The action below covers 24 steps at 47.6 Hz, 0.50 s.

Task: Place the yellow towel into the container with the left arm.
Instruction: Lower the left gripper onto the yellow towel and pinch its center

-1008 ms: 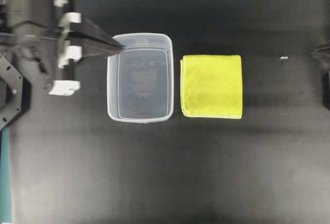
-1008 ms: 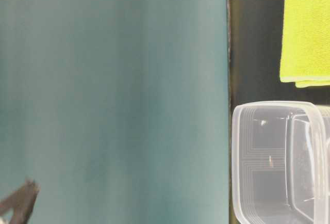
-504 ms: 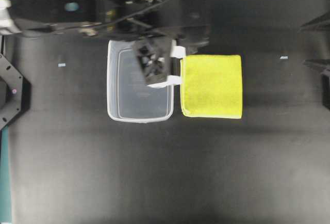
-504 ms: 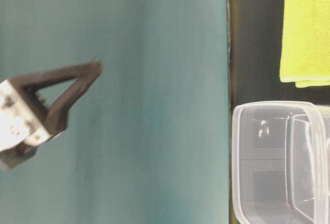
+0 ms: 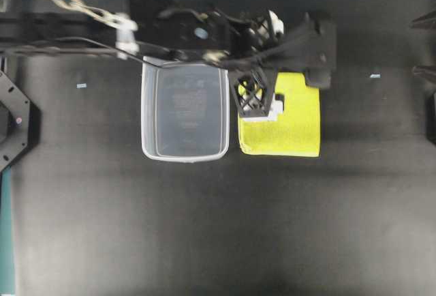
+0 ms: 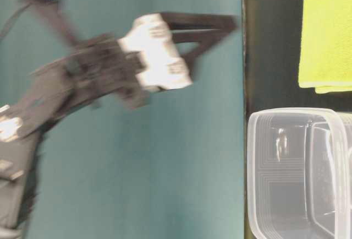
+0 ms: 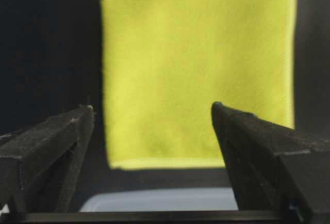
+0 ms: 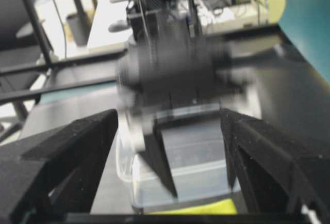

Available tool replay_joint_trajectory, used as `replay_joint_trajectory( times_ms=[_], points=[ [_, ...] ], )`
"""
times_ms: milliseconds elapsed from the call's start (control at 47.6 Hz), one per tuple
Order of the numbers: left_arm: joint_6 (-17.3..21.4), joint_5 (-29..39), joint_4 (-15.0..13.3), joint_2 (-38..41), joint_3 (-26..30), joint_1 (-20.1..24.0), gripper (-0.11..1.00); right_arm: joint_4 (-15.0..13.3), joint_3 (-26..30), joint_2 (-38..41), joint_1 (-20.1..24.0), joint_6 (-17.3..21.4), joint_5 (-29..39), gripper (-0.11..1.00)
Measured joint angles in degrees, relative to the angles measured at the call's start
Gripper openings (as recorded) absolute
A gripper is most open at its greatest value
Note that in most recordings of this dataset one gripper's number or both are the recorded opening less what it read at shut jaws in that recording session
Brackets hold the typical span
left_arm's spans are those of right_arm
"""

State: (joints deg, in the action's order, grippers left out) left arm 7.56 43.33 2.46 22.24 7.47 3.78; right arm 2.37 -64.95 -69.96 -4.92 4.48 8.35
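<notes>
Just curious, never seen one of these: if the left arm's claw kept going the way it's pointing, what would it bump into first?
Most likely the yellow towel. The left end effector is open and the towel lies squarely between its fingers, though how far off is unclear.

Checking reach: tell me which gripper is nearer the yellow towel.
Left. The left gripper hangs open over the yellow towel; the right gripper sits apart at the table's edge.

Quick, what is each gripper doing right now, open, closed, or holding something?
Left gripper: open, empty, above the yellow towel.
Right gripper: open, empty.
</notes>
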Motion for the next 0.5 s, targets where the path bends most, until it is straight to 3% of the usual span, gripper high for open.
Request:
replay_joint_trajectory(
  times_ms=[504],
  points=[
    [-0.4, 0.2, 0.0, 13.2, 3.7, -2.5, 0.89, -0.1, 0.4, -2.2, 0.0, -0.1, 0.2, 0.77]
  ],
)
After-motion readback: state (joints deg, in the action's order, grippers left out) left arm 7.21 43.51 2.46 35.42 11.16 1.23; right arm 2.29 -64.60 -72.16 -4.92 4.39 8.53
